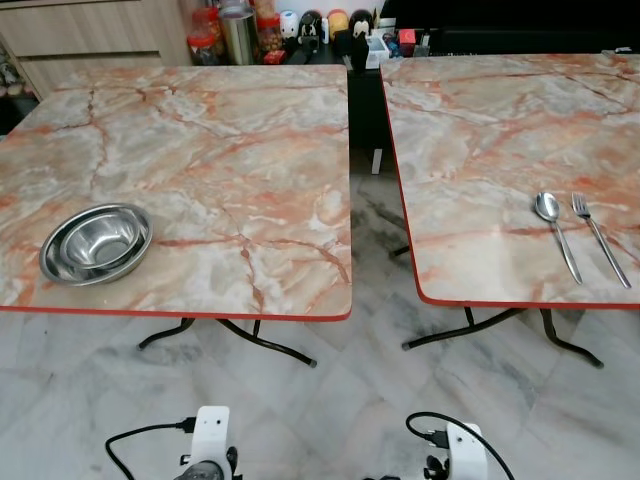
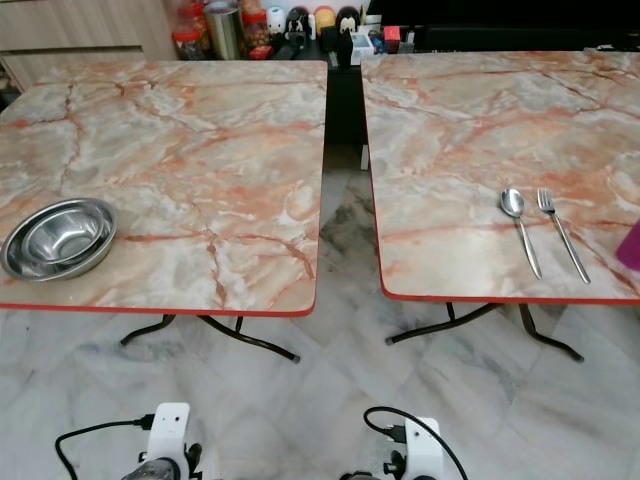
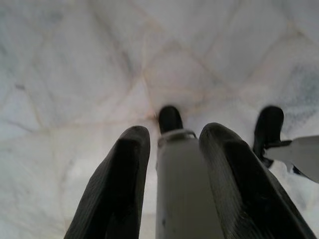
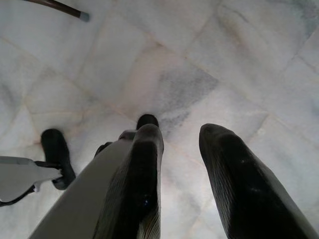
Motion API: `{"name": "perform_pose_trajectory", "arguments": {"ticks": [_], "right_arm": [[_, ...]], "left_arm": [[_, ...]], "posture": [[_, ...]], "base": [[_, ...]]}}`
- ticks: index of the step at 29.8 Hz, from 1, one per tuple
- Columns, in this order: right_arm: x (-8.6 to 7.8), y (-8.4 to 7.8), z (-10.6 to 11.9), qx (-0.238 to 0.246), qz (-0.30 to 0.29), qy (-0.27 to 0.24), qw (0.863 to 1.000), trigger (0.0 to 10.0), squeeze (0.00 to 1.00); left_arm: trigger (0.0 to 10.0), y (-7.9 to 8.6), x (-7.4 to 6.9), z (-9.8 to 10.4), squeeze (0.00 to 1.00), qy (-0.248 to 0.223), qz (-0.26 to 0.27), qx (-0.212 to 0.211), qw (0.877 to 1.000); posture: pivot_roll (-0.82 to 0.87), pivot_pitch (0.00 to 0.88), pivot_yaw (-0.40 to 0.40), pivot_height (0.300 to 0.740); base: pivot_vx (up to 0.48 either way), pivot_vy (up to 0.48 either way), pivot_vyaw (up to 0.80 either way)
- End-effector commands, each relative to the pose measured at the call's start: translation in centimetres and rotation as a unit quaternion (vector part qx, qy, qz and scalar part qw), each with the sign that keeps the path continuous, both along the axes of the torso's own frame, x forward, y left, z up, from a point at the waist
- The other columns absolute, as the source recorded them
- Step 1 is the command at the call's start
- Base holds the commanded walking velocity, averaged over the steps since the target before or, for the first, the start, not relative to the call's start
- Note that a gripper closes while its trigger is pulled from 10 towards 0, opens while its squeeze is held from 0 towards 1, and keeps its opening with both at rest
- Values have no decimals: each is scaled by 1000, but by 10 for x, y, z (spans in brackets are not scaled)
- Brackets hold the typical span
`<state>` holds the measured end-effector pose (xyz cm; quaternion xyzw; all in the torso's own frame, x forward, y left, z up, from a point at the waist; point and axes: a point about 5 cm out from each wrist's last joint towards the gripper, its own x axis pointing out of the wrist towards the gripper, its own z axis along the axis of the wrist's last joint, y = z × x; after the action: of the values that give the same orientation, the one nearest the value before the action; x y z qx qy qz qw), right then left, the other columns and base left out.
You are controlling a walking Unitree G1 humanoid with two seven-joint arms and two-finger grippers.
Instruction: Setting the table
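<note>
Both arms hang down over the marble floor (image 1: 330, 400). The left hand (image 3: 172, 164) and the right hand (image 4: 182, 164) are open and hold nothing. On the left counter (image 1: 220, 150) sits a steel bowl (image 1: 96, 243). On the right counter (image 1: 480, 130) a spoon (image 1: 556, 230) and a fork (image 1: 599, 236) lie side by side. A pink thing (image 2: 630, 246) is cut off at the edge.

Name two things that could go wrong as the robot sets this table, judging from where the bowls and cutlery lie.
1. The stacked bowls sit near the left table's front edge; a clumsy grasp might push them off.
2. The spoon and fork lie close together, so the fingers could nudge one while picking up the other.
</note>
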<state>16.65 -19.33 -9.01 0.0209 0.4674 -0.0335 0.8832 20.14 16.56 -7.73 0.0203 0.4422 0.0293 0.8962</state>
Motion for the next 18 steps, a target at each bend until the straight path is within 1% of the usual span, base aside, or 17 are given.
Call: {"name": "perform_pose_trajectory", "arguments": {"ticks": [1,18], "right_arm": [[-3,3,-2,4,1,4,1000,10000,0],[-1,2,-1,3,-8,2,1000,10000,0]], "left_arm": [[10000,4,-6,-3,0,12,0,6,1000],[10000,2,-4,-2,0,10,1,4,1000]], "posture": [[-6,112,16,740],[-8,130,14,740]], "base": [[0,-285,0],[0,-348,0]]}}
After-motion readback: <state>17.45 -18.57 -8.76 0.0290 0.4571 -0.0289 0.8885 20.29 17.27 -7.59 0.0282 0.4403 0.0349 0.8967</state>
